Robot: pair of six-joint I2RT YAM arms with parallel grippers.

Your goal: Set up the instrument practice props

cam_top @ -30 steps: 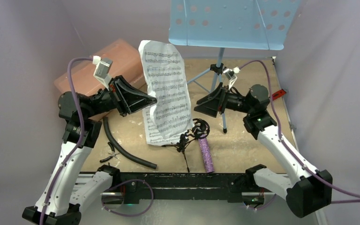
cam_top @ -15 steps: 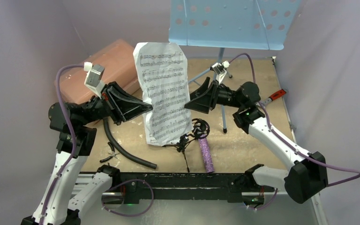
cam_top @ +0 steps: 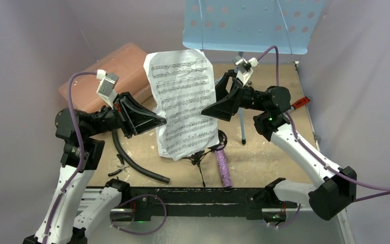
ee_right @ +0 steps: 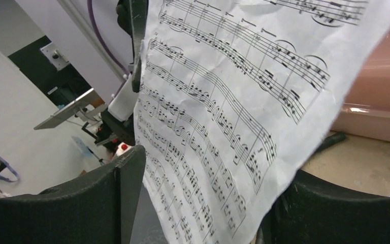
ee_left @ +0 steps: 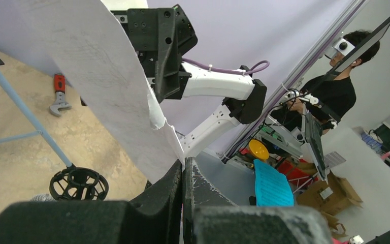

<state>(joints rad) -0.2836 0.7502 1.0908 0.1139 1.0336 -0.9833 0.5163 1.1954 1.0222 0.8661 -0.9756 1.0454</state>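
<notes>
**Handling the sheet-music pages: light, limp, easily torn**

Position. The sheet-music pages (cam_top: 183,101) hang in the air over the middle of the tabletop (cam_top: 274,157), printed side toward the near edge. They sit lower than the desk of the music stand (cam_top: 249,25), which stands at the far edge. The microphone (cam_top: 223,168) lies near the near edge. The mic stand (cam_top: 208,150) sits just beside it, partly hidden by the paper's bottom edge.

Grip state. The left gripper (cam_top: 162,120) has its jaws pressed together, pinching the paper's left edge. The right gripper (cam_top: 208,113) has its jaws spread, one on each side of the right edge, with the paper passing between them and not clamped.

Handling properties. The paper is thin and very light. It has no stiffness of its own: it bows and curls away from the single pinch. Creases show near the left pinch, so it probably tears if the arms pull apart.

Where to hold. Grip the side margins at mid-height, opposite each other. Keep only light tension between the two arms. How many leaves are held cannot be told.
</notes>
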